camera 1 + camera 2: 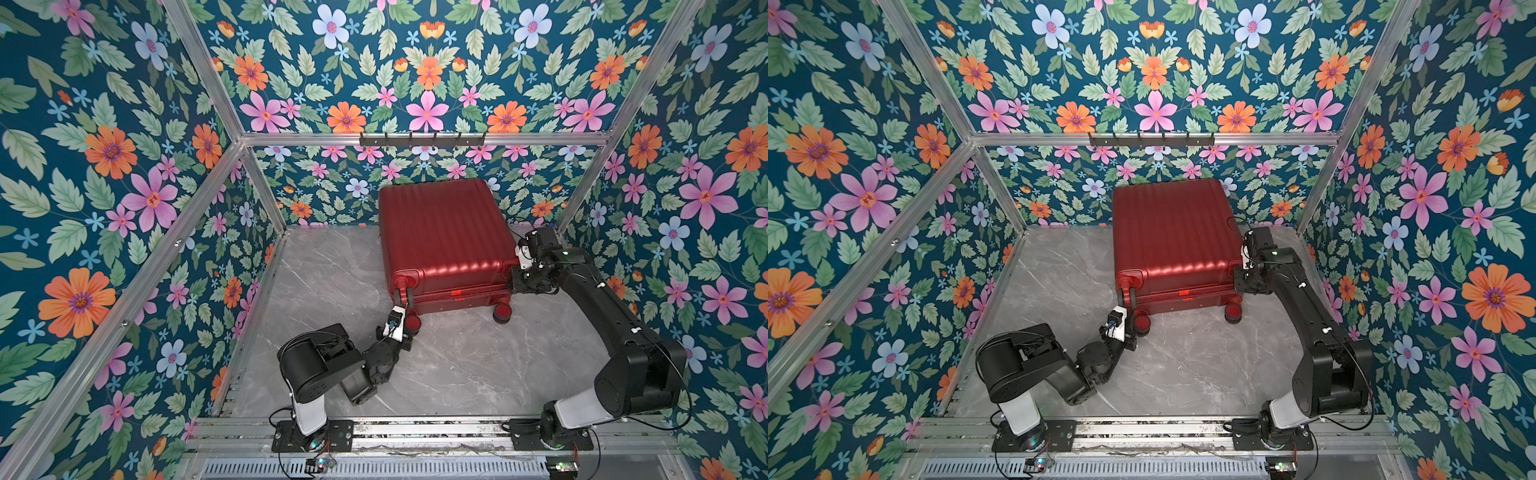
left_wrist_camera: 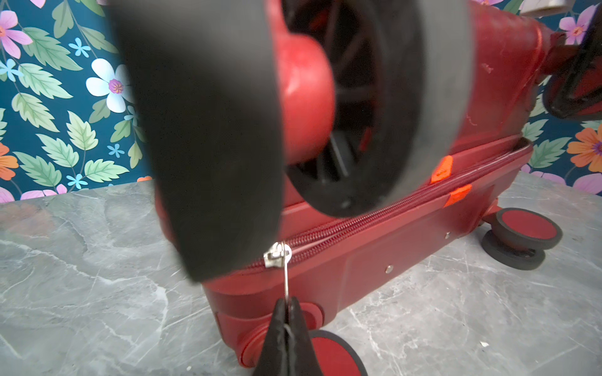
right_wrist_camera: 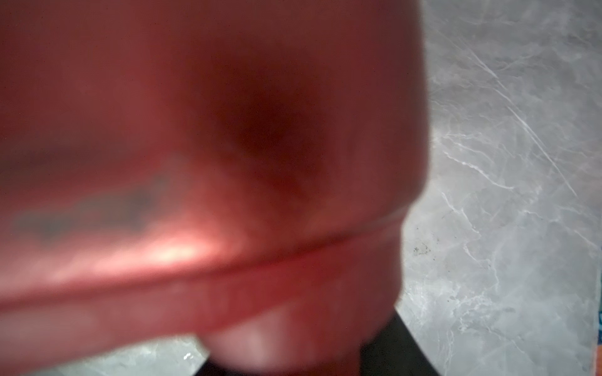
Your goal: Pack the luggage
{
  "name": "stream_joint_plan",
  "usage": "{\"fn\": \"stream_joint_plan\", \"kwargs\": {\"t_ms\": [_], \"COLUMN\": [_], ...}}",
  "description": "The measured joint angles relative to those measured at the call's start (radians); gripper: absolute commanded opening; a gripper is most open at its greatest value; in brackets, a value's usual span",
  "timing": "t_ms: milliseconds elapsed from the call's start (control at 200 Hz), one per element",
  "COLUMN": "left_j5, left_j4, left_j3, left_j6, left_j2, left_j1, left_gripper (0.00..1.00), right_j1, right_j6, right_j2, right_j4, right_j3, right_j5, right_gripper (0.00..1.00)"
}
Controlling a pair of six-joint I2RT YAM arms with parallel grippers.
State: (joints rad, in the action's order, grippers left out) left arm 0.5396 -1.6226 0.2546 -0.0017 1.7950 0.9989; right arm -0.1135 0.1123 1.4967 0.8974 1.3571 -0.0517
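Luggage (image 1: 444,237): large dark-red ribbed hard-shell suitcase, lid down. It lies flat on the grey marble-patterned tabletop (image 1: 332,270), toward the back wall and right of centre in both top views. Caster end faces the arms.

Left gripper (image 2: 286,307): low at the case's near left corner. Black tips pressed together on the thin metal pull tab (image 2: 286,280) of the silver zip slider (image 2: 276,256). Slider sits on the dark-red zip track (image 2: 374,221) along the near side. A blurred black-tyred red caster (image 2: 211,130) fills much of the left wrist view. Further along the track are two orange tabs (image 2: 441,169), one on each shell half. Near right caster (image 2: 521,232) sits low by the tabletop.

Right gripper (image 1: 518,272): against the case's near right corner. Right wrist view gives mostly blurred red shell; spread or pinching, cannot tell.
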Motion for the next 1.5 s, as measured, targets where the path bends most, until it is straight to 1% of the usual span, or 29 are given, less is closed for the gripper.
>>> {"fn": "stream_joint_plan", "kwargs": {"t_ms": [160,280,440,640,770,990,1105,1180,1300,1450,1505], "left_j5": [0.011,0.015,0.025,0.025,-0.037,-0.065,-0.045,-0.017,0.011,0.012,-0.006], "left_j4": [0.0,0.002,0.003,0.0,0.0,0.0,0.0,0.0,0.0,0.0,0.0], "left_j3": [0.0,0.0,0.0,-0.002,0.003,0.018,-0.001,-0.038,-0.122,-0.191,-0.195], "left_j6": [0.001,0.008,0.02,0.026,0.027,0.027,0.023,0.022,0.0,-0.045,-0.05], "left_j2": [0.0,-0.003,-0.013,-0.014,-0.014,-0.002,-0.013,-0.043,-0.106,-0.153,-0.156], "left_j1": [-0.002,-0.002,-0.003,-0.003,0.006,0.014,0.015,0.01,-0.032,-0.113,-0.144], "left_gripper": [0.0,0.0,0.0,0.0,0.0,0.0,0.0,0.15,0.34,0.43,0.45], "right_j1": [0.004,0.001,-0.034,-0.113,-0.155,-0.183,-0.187,-0.187,-0.188,-0.188,-0.188], "right_j6": [0.007,0.035,0.089,0.156,0.207,0.259,0.27,0.27,0.27,0.273,0.273], "right_j2": [-0.023,-0.054,-0.087,-0.105,-0.11,-0.12,-0.12,-0.12,-0.129,-0.138,-0.142], "right_j4": [-0.026,-0.047,-0.063,-0.056,-0.057,-0.063,-0.067,-0.067,-0.068,-0.068,-0.069], "right_j3": [-0.028,-0.063,-0.097,-0.108,-0.111,-0.111,-0.115,-0.115,-0.115,-0.115,-0.115], "right_j5": [-0.041,-0.072,-0.085,-0.06,-0.081,-0.097,-0.101,-0.1,-0.1,-0.1,-0.101], "right_gripper": [0.08,0.0,0.0,0.0,0.0,0.0,0.0,0.0,0.0,0.0,0.0]}}
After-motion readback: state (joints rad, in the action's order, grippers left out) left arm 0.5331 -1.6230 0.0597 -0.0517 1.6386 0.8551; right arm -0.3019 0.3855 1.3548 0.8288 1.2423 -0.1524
